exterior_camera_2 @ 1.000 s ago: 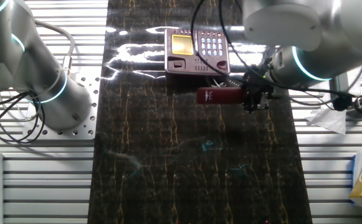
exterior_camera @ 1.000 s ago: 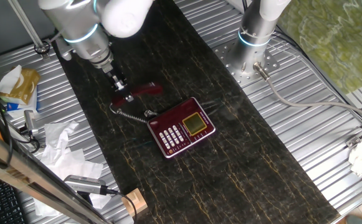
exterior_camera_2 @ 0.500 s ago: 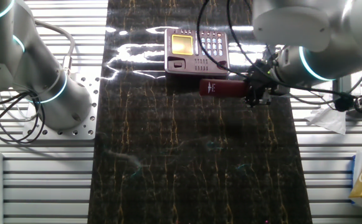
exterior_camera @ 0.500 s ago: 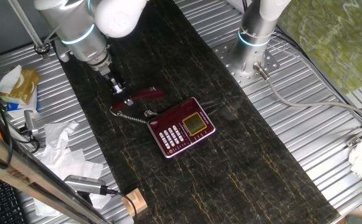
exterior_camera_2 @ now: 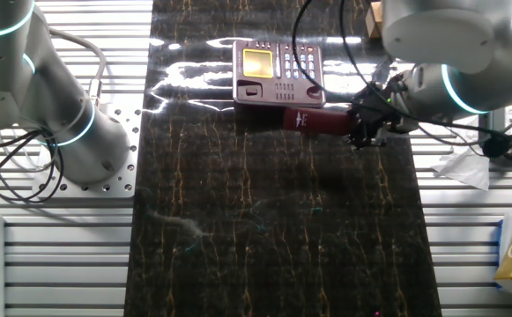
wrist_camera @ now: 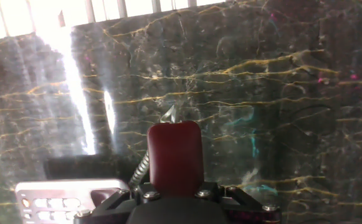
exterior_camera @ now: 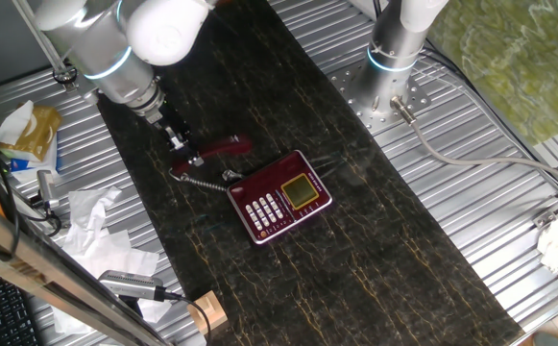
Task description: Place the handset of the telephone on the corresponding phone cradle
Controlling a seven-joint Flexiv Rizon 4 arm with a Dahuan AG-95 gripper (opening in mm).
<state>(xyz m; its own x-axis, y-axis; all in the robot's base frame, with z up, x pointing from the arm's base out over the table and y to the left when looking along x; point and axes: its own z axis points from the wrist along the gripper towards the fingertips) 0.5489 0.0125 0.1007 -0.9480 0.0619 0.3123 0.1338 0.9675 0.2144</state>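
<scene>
1. Your two-finger gripper is pinched on one end of the narrow dark red plastic handset; in the hand view that bar runs straight out from between the jaws, its rounded far end free.
2. The handset hangs off the black gold-veined marble tabletop, not yet seated. Judge it light and stiff, with smooth plastic that may slip or pivot in an end grip, so move slowly.
3. Just below the jaws, the thin curly cord trails from the held end toward the base. It looks springy; expect a light tug as you close in.
4. Just beyond the bar's long side sits the squarish dark red telephone with white keys and a yellow-green display.
5. The recessed dark red phone cradle appears to be the base edge nearest the handset, roughly parallel to it; its exact outline is hard to make out.
</scene>
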